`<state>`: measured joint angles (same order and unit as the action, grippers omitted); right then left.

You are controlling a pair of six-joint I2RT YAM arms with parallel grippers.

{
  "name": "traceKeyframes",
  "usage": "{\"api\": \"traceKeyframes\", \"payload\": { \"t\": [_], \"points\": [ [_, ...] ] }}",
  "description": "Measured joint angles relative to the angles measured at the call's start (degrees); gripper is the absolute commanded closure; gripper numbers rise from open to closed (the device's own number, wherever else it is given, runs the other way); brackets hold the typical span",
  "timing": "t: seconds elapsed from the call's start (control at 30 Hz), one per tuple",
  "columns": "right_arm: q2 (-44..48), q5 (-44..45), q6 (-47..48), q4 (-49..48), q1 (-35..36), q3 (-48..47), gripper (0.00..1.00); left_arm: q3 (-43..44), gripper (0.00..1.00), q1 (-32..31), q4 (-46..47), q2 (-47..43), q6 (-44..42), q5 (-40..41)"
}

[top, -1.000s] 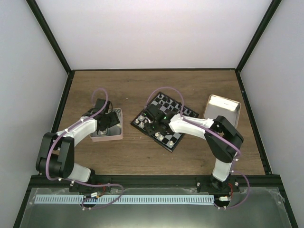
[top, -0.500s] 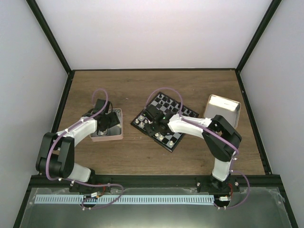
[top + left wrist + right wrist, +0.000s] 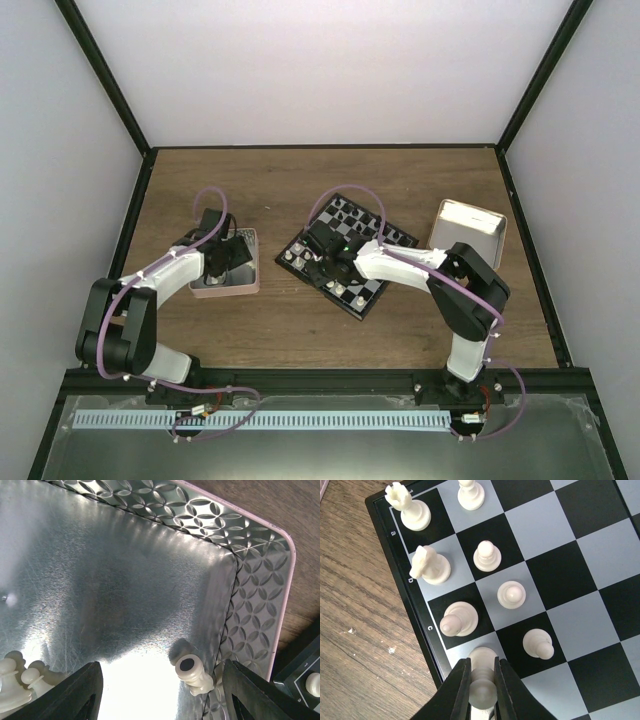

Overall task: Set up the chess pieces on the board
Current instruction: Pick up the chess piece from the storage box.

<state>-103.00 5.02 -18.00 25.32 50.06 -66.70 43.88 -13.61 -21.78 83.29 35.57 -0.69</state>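
The board (image 3: 375, 262) lies mid-table, with black pieces (image 3: 352, 213) along its far side and cream-white ones (image 3: 345, 289) along its near side. My right gripper (image 3: 482, 677) is shut on a cream-white piece (image 3: 482, 690) standing on a pale edge square of the board (image 3: 600, 560). A rook (image 3: 409, 507), knight (image 3: 429, 566), bishop (image 3: 456, 620) and pawns (image 3: 511, 594) stand beside it. My left gripper (image 3: 160, 690) is open inside the pink tray (image 3: 280, 605), over a cream-white piece (image 3: 194, 672) lying on its side by the wall. More white pieces (image 3: 20, 680) lie at lower left.
The pink tray (image 3: 250, 284) sits left of the board. A tan box with a silvery inside (image 3: 467, 229) stands to the board's right. Bare wood surrounds them, and black frame posts edge the table.
None of the arms, pieces or containers has visibly moved across the top views.
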Motion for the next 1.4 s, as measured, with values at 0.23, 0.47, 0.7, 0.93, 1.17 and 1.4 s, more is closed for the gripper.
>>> {"api": "traceKeyframes", "payload": {
  "t": [0.23, 0.47, 0.7, 0.93, 1.17, 1.4],
  "points": [
    [0.7, -0.5, -0.4, 1.3, 0.0, 0.0, 0.72, -0.1, 0.32, 0.1, 0.3, 1.1, 0.0, -0.3],
    [1.9, -0.4, -1.0, 2.2, 0.0, 0.0, 0.69, -0.2, 0.47, 0.1, 1.4, 2.5, 0.0, -1.7],
    [5.5, 0.3, -1.5, 2.0, 0.0, -0.3, 0.69, -0.2, 0.51, 0.1, 3.0, 5.3, -0.3, -3.8],
    [6.3, 0.7, -2.3, 1.6, 0.0, -0.3, 0.69, 0.0, 0.60, 0.1, 5.5, 6.6, -0.3, -6.3],
    [6.3, 0.7, -2.4, 1.6, 0.0, -0.3, 0.69, 0.1, 0.56, 0.1, 5.0, 6.4, -0.1, -6.1],
    [6.3, 0.7, -2.4, 1.6, 0.0, -0.3, 0.69, -0.4, 0.59, 0.1, 2.0, 4.3, 1.1, -5.4]
  ]
}}
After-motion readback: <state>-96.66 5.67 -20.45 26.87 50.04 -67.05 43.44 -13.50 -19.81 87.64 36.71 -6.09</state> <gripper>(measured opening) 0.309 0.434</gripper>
